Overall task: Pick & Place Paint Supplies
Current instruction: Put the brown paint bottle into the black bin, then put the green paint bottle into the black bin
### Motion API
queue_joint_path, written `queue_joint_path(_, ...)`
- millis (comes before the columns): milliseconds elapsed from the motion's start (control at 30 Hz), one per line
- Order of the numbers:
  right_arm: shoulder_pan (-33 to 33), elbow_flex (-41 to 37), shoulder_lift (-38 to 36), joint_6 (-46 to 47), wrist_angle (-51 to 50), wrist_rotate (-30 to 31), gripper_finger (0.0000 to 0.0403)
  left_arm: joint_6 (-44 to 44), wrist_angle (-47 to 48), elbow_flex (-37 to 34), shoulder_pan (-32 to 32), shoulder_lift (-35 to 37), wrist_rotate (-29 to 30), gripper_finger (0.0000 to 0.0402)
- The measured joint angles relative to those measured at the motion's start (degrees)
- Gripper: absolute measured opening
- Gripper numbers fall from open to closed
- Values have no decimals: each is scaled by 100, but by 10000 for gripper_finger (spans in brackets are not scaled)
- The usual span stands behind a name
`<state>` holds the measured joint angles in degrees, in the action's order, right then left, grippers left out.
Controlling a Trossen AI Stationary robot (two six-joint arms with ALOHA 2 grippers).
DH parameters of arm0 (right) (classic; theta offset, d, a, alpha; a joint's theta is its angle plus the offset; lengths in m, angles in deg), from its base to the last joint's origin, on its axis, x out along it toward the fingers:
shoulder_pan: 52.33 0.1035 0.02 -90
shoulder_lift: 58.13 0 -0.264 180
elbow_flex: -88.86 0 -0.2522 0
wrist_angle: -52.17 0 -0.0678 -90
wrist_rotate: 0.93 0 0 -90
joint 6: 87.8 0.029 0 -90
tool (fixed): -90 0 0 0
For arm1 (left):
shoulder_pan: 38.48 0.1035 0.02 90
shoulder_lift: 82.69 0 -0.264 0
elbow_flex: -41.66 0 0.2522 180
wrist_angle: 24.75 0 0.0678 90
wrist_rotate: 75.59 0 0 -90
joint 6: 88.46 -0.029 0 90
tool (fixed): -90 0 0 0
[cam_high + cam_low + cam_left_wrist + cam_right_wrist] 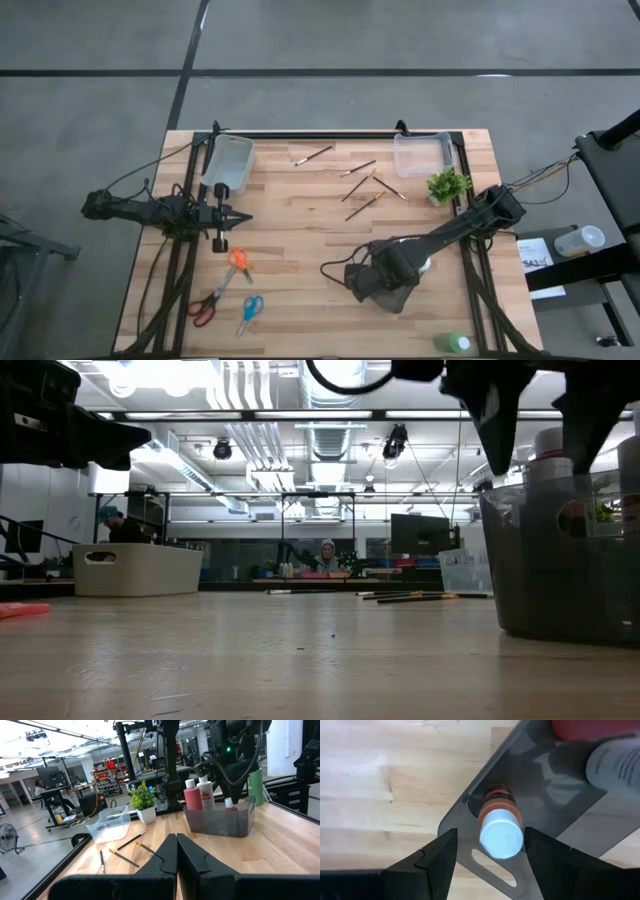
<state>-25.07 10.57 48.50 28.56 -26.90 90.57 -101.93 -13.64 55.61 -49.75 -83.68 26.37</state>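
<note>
Grey translucent plastic bin (560,815) holds the dark red pale-capped paint bottle (499,822) upright, right end effector (490,852) spread directly above, straddling its cap.

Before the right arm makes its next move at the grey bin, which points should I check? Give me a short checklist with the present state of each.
1. right gripper open around the small bottle: ok, fingers clear on both sides.
2. Small bottle inside the grey bin: ok, upright.
3. Other bottles upright: ok, red bottle and white bottle stand.
4. left gripper out of the way: ok, shut, across the table.
5. green bottle binned: not ok, on the table.
6. paintbrushes collected: not ok, scattered.
</note>
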Motion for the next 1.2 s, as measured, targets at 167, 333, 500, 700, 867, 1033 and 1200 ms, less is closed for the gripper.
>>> queue_joint_path(167,33,314,0,-644,-415,212,226,0,0,0,-1,1,0,0)
queue_joint_path(333,102,811,0,-1472,-758,454,226,0,0,0,0,2,0,0)
queue_joint_path(500,219,1480,0,-2452,-1218,472,226,0,0,0,0,0,0,0)
queue_joint_path(700,479,2214,-4,-3272,-1679,475,226,0,0,0,-1,2,0,0)
queue_joint_path(867,845,2598,-7,-3504,-2073,474,226,0,0,0,-1,1,0,0)
queue_joint_path(1033,1293,2681,-7,-3319,-2336,375,226,0,0,0,-2,2,0,0)
queue_joint_path(1200,1744,2711,-7,-3360,-2491,-284,226,0,0,0,0,2,1,0)
